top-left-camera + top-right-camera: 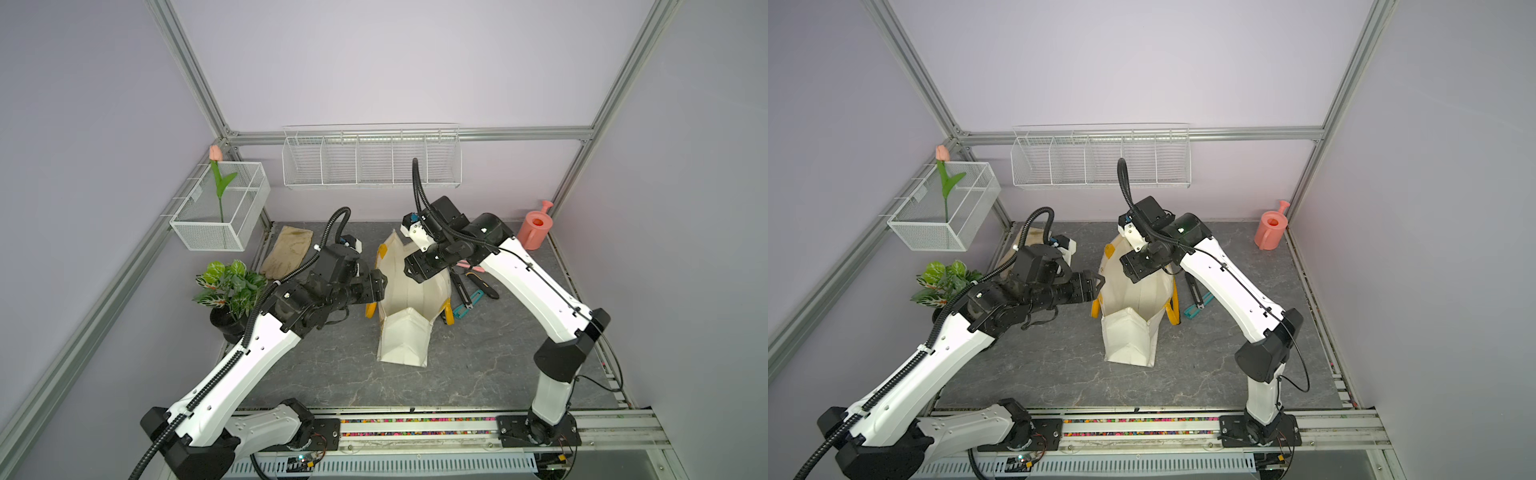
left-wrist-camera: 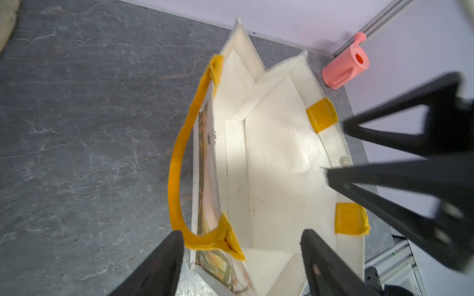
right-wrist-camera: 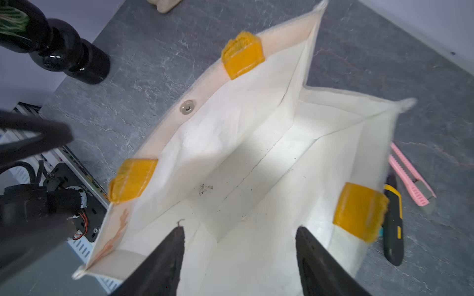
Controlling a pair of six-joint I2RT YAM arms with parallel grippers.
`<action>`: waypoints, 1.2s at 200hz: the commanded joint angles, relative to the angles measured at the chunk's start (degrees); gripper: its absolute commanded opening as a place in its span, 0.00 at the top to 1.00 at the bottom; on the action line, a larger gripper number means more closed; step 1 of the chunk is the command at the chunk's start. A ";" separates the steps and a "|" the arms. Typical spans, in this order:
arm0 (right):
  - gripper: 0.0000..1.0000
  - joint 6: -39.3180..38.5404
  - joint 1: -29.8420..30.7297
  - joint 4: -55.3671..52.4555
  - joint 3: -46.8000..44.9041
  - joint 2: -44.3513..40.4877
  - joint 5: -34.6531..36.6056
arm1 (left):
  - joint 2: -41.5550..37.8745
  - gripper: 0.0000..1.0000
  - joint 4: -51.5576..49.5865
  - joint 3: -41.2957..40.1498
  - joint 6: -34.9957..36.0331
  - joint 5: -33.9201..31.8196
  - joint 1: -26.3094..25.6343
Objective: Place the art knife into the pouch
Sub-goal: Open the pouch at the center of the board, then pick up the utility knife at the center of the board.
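While the left claw (image 2: 241, 232) waits with its two fingers apart, one outside the pouch's near wall and one over the inside, it grips nothing. That soft wall and its yellow handle (image 2: 177, 164) could flop in and close the mouth. Next comes the pouch (image 1: 405, 340) itself, standing open in the middle of the table (image 1: 332, 374), with nothing to be seen inside. It looks light, so I think a bump could tip it or push it along. Above its open mouth hangs the right claw (image 3: 239, 228), fingers apart and empty too, and it could snag the rim when it pulls away. Furthest right, on the table just beside the pouch, lie a pink knife (image 3: 410, 176) and a black and yellow knife (image 3: 392, 223), close together. I cannot tell which one is the art knife. A claw might grab the wrong one, knock both, or let a thin flat knife slip as it lifts.
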 commanded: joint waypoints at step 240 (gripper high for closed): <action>0.23 4.07 -33.84 23.74 -32.81 9.79 6.48 | 17.39 1.00 -1.54 4.07 13.37 10.14 5.33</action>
